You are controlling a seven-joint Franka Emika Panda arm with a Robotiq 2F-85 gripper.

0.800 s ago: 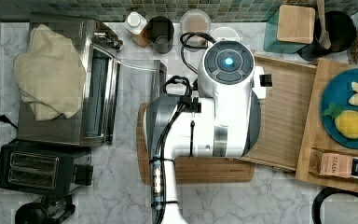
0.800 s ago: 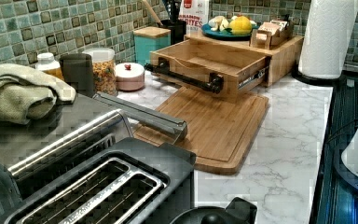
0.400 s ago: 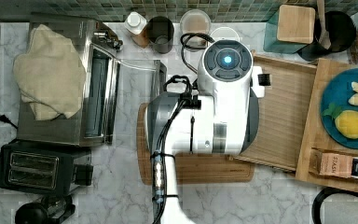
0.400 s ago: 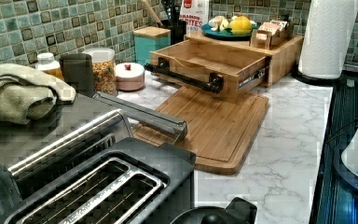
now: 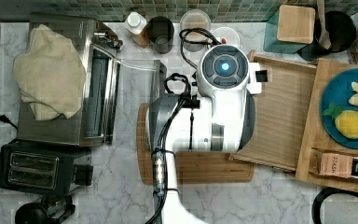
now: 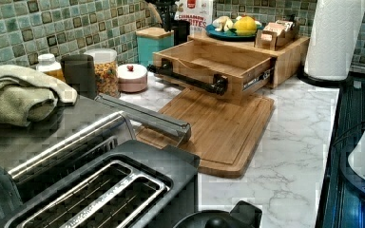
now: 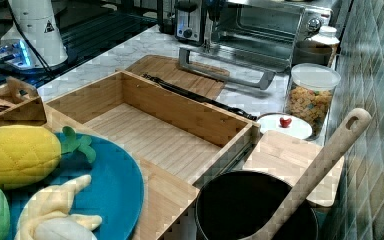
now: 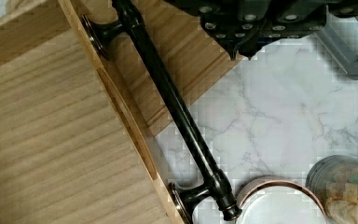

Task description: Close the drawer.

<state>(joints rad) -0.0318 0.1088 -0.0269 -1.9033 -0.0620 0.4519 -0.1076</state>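
The drawer is a shallow light-wood tray standing pulled out of its wooden stand; it also shows as drawer, drawer and drawer. A black bar handle runs along its front, also seen as handle. My white arm hangs over the drawer's front edge in the top view. The gripper is shut with nothing in it. It hovers over the counter just outside the handle, apart from it.
A round-cornered cutting board lies in front of the drawer. A toaster oven with its door down and a cloth on top, a black toaster, jars, a fruit plate and a paper towel roll ring the counter.
The arm has shifted only slightly in the top view. A dark part now hangs at the left view's top edge high above the drawer's front. The drawer has not moved.
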